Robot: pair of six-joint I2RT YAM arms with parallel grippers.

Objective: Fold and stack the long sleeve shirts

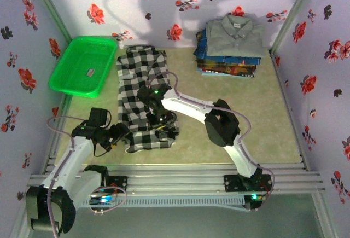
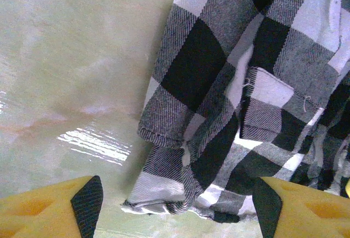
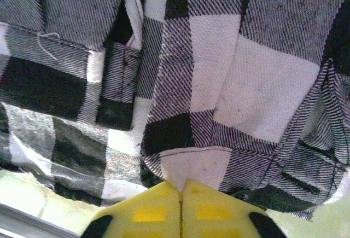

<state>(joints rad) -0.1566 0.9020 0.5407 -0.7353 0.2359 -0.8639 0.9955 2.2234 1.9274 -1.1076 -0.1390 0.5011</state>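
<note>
At the centre left of the top view, the checked shirt (image 1: 143, 93) lies rumpled lengthwise on the table (image 1: 273, 123), its collar end towards the back wall and its lower hem near the metal rail (image 1: 180, 179) that runs along the bottom of the frame. The left gripper (image 1: 117, 134) sits at the shirt's lower left corner. In the left wrist view its yellow fingers (image 2: 52, 210) stand spread wide, with the frayed hem corner lying between them and bare table open to the left.

The right gripper (image 1: 161, 120) is low over the shirt's lower middle. In the right wrist view its fingers (image 3: 158, 216) are pressed together along a thin seam, their tips against a white square of the cloth. Whether any fold is caught between them cannot be told.

Floral-print walls (image 1: 322, 85) close the table on three sides. The widest free surface is right of the checked shirt, though the right arm crosses part of it.

At the upper right, a stack of folded shirts (image 1: 227, 65) sits topped by the grey shirt (image 1: 232, 35); a small neck label shows at its collar, too small to read. At the upper left, the green basket (image 1: 60, 76) holds a small grey tag, also unreadable.
</note>
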